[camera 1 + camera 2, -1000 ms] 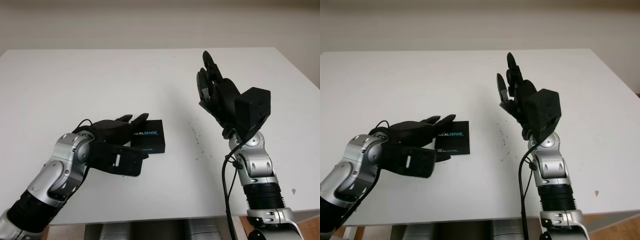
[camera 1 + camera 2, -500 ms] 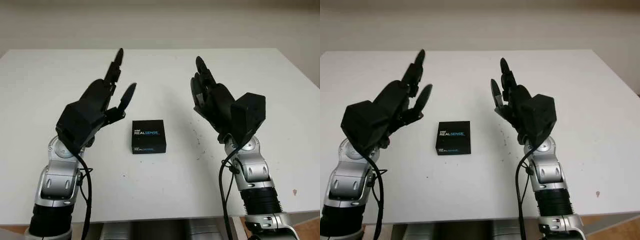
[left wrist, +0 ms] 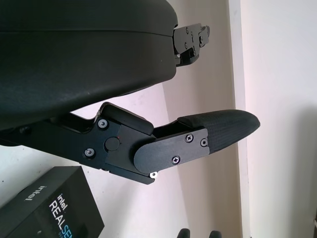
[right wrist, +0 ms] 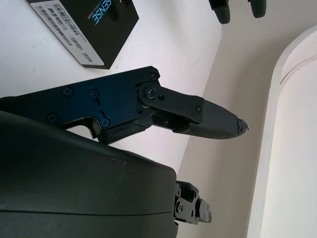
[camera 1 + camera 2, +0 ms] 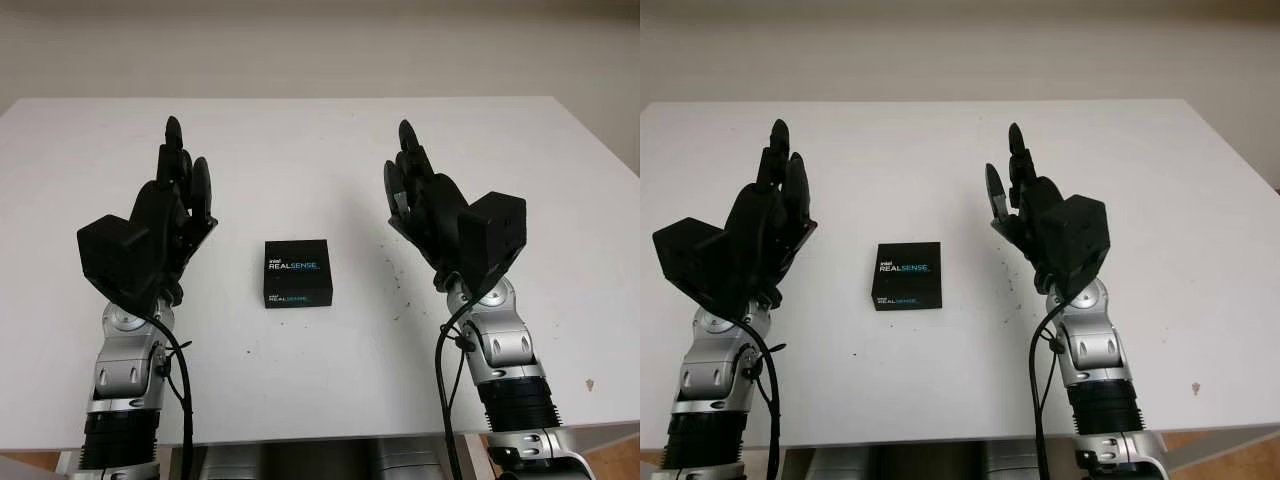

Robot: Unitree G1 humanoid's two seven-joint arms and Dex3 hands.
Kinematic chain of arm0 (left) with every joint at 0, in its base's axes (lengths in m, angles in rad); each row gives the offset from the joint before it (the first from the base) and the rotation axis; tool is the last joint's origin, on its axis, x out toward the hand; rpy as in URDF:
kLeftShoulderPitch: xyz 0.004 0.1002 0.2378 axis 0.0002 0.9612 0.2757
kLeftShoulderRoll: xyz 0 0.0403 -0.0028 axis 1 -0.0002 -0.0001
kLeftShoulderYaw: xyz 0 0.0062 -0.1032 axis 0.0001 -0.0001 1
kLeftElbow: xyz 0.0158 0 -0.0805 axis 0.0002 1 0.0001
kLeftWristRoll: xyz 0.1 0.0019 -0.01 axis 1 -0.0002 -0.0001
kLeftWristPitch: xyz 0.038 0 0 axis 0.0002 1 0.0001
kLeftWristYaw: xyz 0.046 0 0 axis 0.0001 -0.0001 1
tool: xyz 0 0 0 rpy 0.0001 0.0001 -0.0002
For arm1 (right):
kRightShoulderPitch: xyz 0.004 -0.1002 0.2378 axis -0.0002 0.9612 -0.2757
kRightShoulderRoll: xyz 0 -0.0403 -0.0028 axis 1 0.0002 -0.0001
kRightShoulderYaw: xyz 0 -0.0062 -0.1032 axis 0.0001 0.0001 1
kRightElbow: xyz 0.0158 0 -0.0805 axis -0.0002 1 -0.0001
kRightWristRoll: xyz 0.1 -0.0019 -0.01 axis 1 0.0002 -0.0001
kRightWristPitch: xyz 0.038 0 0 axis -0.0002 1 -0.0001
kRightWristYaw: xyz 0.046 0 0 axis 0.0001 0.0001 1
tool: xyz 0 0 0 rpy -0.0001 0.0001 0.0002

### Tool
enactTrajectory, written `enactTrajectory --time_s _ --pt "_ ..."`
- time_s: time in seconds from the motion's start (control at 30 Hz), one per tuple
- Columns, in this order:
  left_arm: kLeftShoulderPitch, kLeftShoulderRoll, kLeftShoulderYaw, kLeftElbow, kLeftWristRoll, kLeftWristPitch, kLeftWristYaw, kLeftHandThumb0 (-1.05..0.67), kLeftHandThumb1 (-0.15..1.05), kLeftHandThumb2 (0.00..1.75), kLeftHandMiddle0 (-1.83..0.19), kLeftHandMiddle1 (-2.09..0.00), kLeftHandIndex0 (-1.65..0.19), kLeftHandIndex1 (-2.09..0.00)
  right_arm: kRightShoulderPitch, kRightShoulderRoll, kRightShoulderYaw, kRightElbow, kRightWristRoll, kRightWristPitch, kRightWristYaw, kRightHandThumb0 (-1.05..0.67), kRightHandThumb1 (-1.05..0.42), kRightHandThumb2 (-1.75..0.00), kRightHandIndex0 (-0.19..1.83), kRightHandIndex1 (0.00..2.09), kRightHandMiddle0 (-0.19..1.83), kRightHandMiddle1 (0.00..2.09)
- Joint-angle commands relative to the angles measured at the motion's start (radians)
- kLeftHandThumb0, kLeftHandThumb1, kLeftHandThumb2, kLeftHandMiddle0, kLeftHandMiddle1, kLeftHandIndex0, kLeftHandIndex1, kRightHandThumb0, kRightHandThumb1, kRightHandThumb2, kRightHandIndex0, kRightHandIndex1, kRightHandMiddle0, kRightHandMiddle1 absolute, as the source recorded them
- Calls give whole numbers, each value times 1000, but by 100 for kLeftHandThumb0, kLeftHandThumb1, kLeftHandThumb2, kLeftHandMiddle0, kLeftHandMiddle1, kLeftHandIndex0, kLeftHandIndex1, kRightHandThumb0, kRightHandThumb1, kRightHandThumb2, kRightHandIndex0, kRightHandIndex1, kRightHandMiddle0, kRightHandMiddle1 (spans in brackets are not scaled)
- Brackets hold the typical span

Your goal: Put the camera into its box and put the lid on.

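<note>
Since a second ago the left hand [image 5: 165,215] has lifted off the small black rigid cardboard box [image 5: 297,272], closed on the white table [image 5: 320,140] between it and the right hand [image 5: 425,205], both open and empty; likely light, smooth-sided, best pinched across opposite edges.

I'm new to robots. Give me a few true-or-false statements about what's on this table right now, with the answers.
1. The black box lies closed on the white table. True.
2. The left hand grips the box. False: it is raised to one side of the box, open, touching nothing.
3. The right hand is raised on the box's other side, holding nothing. True.
4. The box stands at the table's far edge. False: it lies between the two hands.
5. The box's top is blank. False: it reads "REALSENSE".
</note>
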Motion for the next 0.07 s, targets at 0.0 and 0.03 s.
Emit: enactTrajectory --time_s 0.0,0.03 --pt "13 -3 5 1 -14 -14 6 -82 105 69 19 0 19 0 -5 3 -12 -5 7 1 -2 -75 -105 -67 -19 0 -19 0" --pt "15 -5 5 1 -20 -17 7 -82 105 69 19 0 19 0 -7 2 -13 -4 10 3 -1 -75 -105 -67 -19 0 -19 0"
